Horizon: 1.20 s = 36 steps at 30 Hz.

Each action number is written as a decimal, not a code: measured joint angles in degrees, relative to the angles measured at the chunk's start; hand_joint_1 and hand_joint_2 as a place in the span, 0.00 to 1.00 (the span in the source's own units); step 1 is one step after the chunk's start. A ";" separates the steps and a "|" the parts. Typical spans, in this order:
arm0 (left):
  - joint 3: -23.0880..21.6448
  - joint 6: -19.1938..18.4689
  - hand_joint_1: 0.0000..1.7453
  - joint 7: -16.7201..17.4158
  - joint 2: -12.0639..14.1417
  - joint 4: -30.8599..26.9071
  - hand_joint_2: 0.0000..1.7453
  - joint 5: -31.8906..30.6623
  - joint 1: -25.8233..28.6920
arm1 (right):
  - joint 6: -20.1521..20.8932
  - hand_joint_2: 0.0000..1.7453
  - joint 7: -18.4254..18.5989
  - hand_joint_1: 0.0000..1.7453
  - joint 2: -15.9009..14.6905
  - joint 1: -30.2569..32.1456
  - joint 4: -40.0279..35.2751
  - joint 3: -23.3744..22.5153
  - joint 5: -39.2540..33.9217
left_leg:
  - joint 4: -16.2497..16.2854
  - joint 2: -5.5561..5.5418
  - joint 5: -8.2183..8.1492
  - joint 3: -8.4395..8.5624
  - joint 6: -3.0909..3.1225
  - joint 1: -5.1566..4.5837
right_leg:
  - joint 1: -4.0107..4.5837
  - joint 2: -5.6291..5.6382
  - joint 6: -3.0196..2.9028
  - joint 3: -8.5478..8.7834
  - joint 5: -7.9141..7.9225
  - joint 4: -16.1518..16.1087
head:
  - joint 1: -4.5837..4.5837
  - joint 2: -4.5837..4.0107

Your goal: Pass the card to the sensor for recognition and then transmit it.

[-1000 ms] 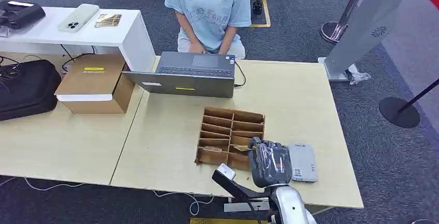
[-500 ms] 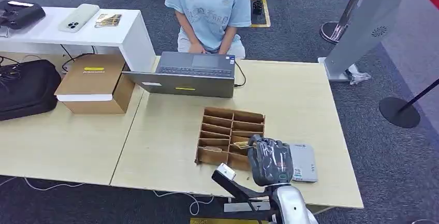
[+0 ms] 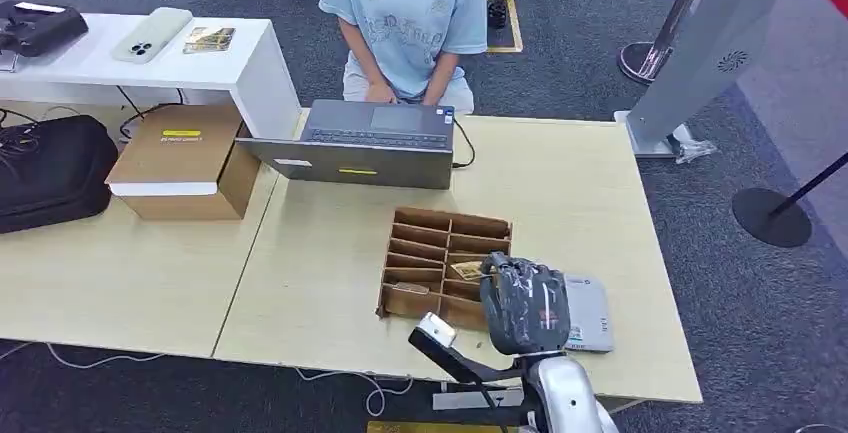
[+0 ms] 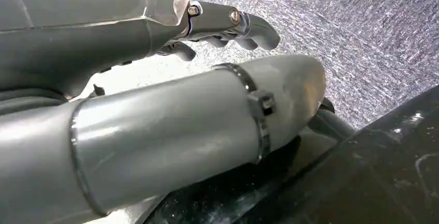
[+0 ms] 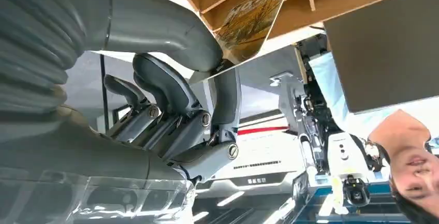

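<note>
right hand (image 3: pixel 524 303) fingers (image 5: pixel 165 87) pinch card (image 5: pixel 253 12) over wooden tray (image 3: pixel 440 228) | card's long axis runs 10–4 | sensor (image 3: pixel 588 313) just beside hand at 3 o'clock on surface (image 3: pixel 580 183) | left hand (image 4: pixel 228 25) hangs, open, holding nothing

Laptop (image 3: pixel 365 143) before seated person (image 3: pixel 405 23); cardboard box (image 3: pixel 185 161), black bag (image 3: pixel 50 168) left.

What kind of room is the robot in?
Probably an office or a reception desk in a lobby. A person sits at a laptop across the table, a card reader lies by the robot's right hand, and a barrier post stands on the carpet.
</note>
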 joint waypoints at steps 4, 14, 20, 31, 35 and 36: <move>0.00 0.00 0.00 0.02 -0.02 0.00 0.00 0.02 0.00 | -0.55 1.00 -0.33 1.00 0.00 -0.32 -0.04 0.02 0.20 | 0.00 0.00 0.00 -0.01 0.00 0.00 | 0.00 0.00 0.00 0.00 0.00 0.00 | 0.00 0.00; 0.00 0.02 0.00 -0.07 -0.15 0.00 0.00 0.04 -0.02 | -1.75 1.00 -0.98 1.00 0.00 -4.21 0.24 0.15 0.90 | 0.00 0.00 0.00 0.00 0.00 0.00 | 0.00 0.00 0.00 0.00 0.00 0.00 | 0.00 0.00; -0.04 -0.15 0.00 -0.44 -0.15 0.00 0.00 -0.02 -0.02 | -2.78 1.00 -1.05 1.00 -0.17 -6.69 0.63 0.15 0.81 | 0.00 0.00 0.00 0.00 0.00 0.00 | 0.00 0.00 0.00 0.00 0.00 0.00 | 0.00 0.00; -0.44 -0.57 0.00 -1.09 -0.15 0.00 0.00 0.00 -0.01 | -3.37 1.00 -1.36 1.00 -1.25 -12.62 2.06 1.86 -0.66 | 0.01 0.00 0.01 0.00 0.00 0.00 | 0.00 0.00 0.00 0.00 0.01 0.01 | -0.02 0.00; -0.59 -0.50 0.00 -1.09 -0.20 0.02 0.00 0.00 0.01 | -3.37 1.00 -1.38 1.00 -1.70 -14.84 2.84 2.62 -1.20 | 0.01 0.01 0.01 0.00 0.01 0.00 | 0.00 0.01 0.00 0.00 0.01 0.01 | 0.00 0.00; -0.66 -0.48 0.00 -1.09 -0.20 0.02 0.00 0.00 0.00 | -3.37 1.00 -1.38 1.00 -1.77 -15.49 3.04 2.86 -1.20 | 0.01 0.01 0.01 0.01 0.01 0.00 | 0.00 0.01 0.00 0.00 0.01 0.01 | 0.00 0.00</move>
